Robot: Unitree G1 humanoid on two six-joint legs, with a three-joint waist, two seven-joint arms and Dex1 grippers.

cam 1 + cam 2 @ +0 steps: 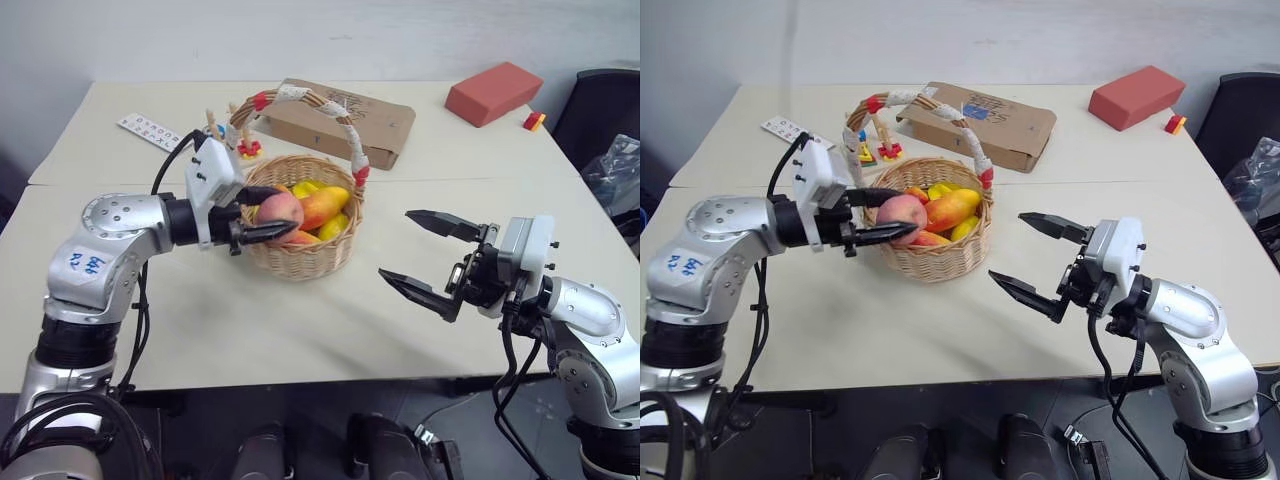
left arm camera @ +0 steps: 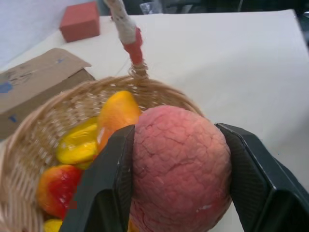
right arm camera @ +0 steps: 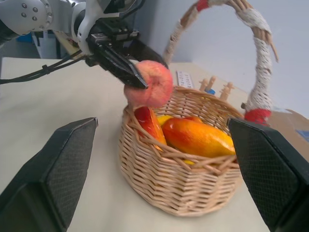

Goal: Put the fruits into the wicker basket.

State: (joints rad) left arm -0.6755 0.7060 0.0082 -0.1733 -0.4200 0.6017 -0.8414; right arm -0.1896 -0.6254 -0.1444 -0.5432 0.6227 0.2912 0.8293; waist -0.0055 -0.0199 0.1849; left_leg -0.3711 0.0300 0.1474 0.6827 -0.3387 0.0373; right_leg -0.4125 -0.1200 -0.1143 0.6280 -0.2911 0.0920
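Here we see the left gripper (image 1: 268, 214) clamped on the peach (image 1: 281, 209), holding it over the near rim of the wicker basket (image 1: 300, 255), just inside the edge. The mango (image 1: 324, 205) already lies in the basket among other yellow and red fruit pieces. The basket's arched handle (image 1: 340, 125) rises over the far side, clear of the held peach. Behind the basket sit the flat cardboard box (image 1: 345, 120) and the stacking-ring toy (image 1: 243, 145), with a printed card (image 1: 148, 129) to the left and a red block (image 1: 493, 92) near the far right edge of the table (image 1: 300, 330). The right gripper (image 1: 425, 255) hangs to the right of the basket, well apart from it, its fingers spread wide and empty. The left wrist view shows both black fingers (image 2: 106, 183) pressed against the peach's sides, with the basket's weave directly beyond it; the right wrist view shows the peach from the side, above the rim. Open tabletop lies in front of the basket and between the two arms.
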